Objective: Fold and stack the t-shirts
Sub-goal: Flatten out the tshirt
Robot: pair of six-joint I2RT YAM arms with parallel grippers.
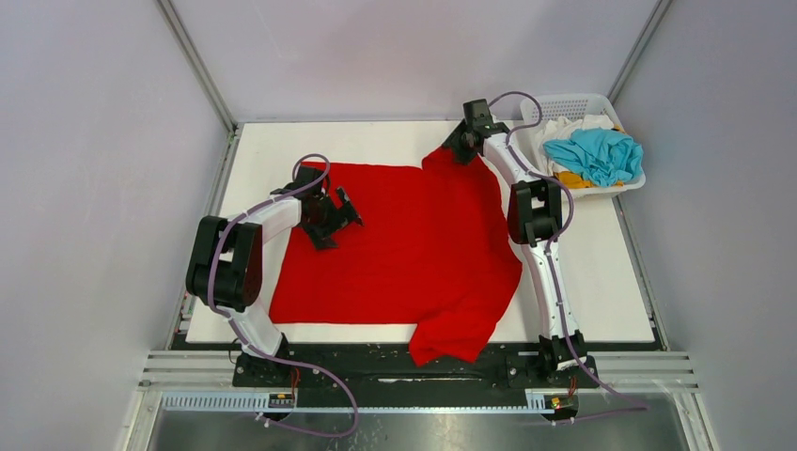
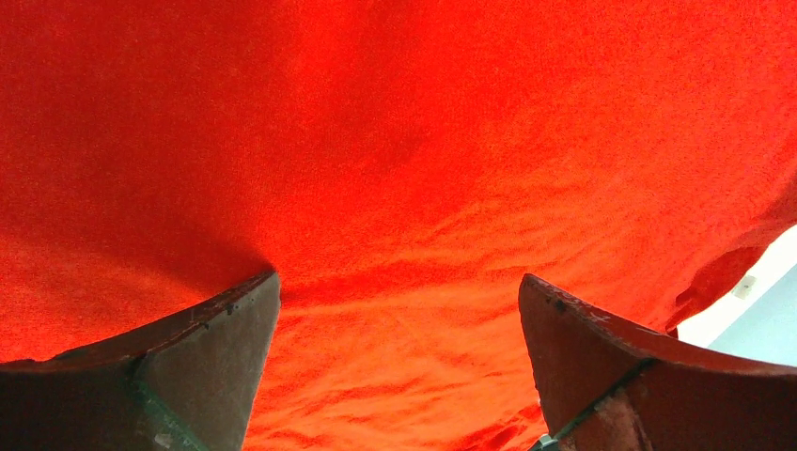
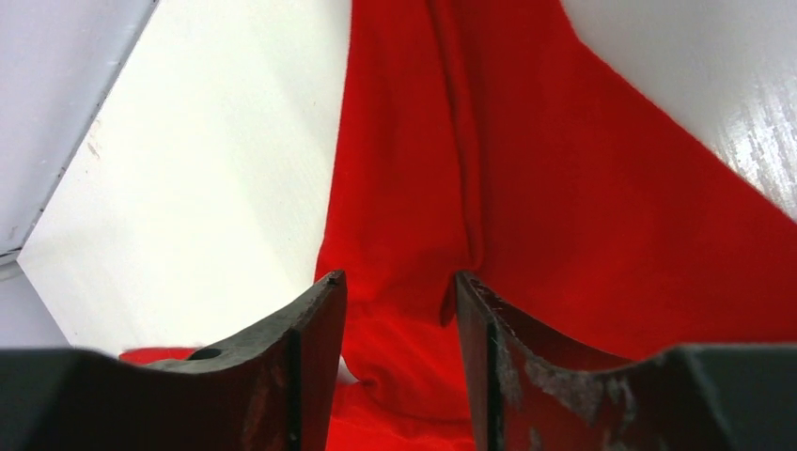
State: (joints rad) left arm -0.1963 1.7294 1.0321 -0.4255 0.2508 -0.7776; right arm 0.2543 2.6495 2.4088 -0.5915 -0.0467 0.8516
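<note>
None folded: we see red t-shirt (image 1: 404, 249) spread, other t-shirts (image 1: 594, 155) at two o'clock; left fingers (image 1: 338, 224) apart, right fingers (image 1: 453, 148): hold unclear.

A t-shirt (image 1: 414, 254) lies spread across the middle of the table (image 1: 592, 272), one end drooping over the near edge. The left gripper (image 1: 348, 221) hangs above its left part. The right gripper (image 1: 453, 148) straddles a fold at its far right corner. Further right, a basket (image 1: 573, 101) holds heaped t-shirts (image 1: 597, 155).

Bare table (image 1: 357, 141) strip beyond red t-shirt (image 1: 414, 254); basket (image 1: 573, 99) blocks far-right corner; walls (image 1: 94, 188) hem sides.
</note>
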